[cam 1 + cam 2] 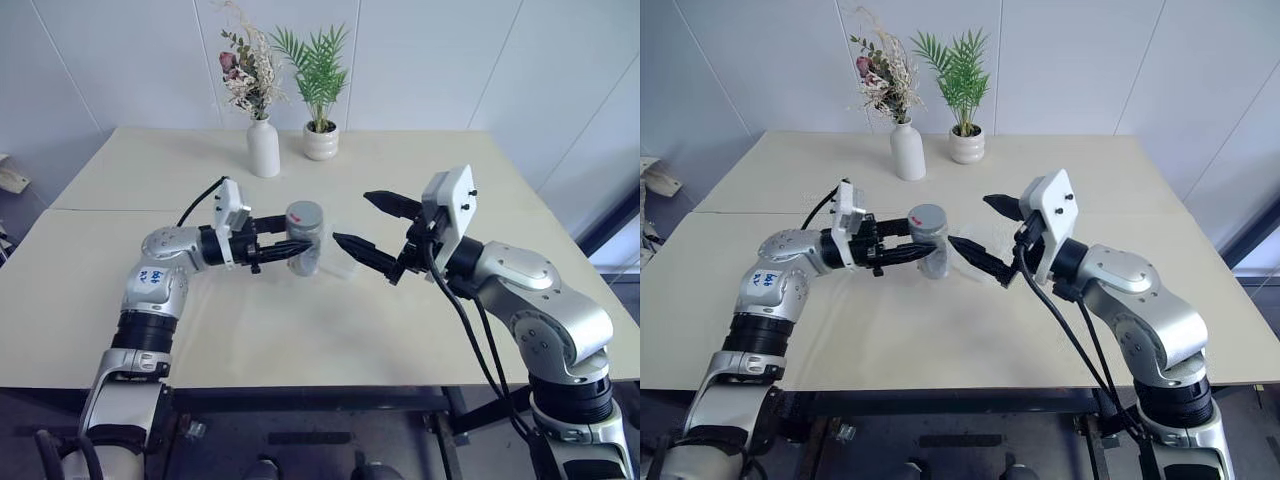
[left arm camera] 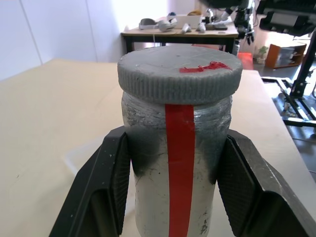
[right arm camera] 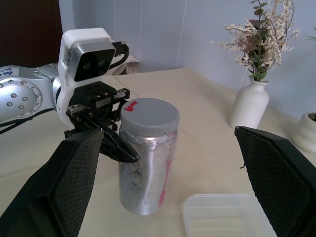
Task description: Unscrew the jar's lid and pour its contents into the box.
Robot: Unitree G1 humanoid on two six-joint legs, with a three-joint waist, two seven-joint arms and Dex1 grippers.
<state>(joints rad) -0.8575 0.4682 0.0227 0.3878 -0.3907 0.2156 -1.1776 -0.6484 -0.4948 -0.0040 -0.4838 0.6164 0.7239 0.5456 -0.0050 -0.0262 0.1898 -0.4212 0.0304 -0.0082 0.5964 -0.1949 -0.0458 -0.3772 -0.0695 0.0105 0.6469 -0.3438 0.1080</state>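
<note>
Gripping jar mid-table: left pincer; right pincer agape beside, box below.

Jar gripped upright, lid on, right fingers spread wide.

The left gripper, under its white camera housing, clamps the jar from the 9 o'clock side. The lid sits on top, bearing a red mark. The box lies at the jar's 4 o'clock, just beside it. White vase stands at 11 o'clock, well apart. Right gripper's fingers point at the jar, untouching.
</note>
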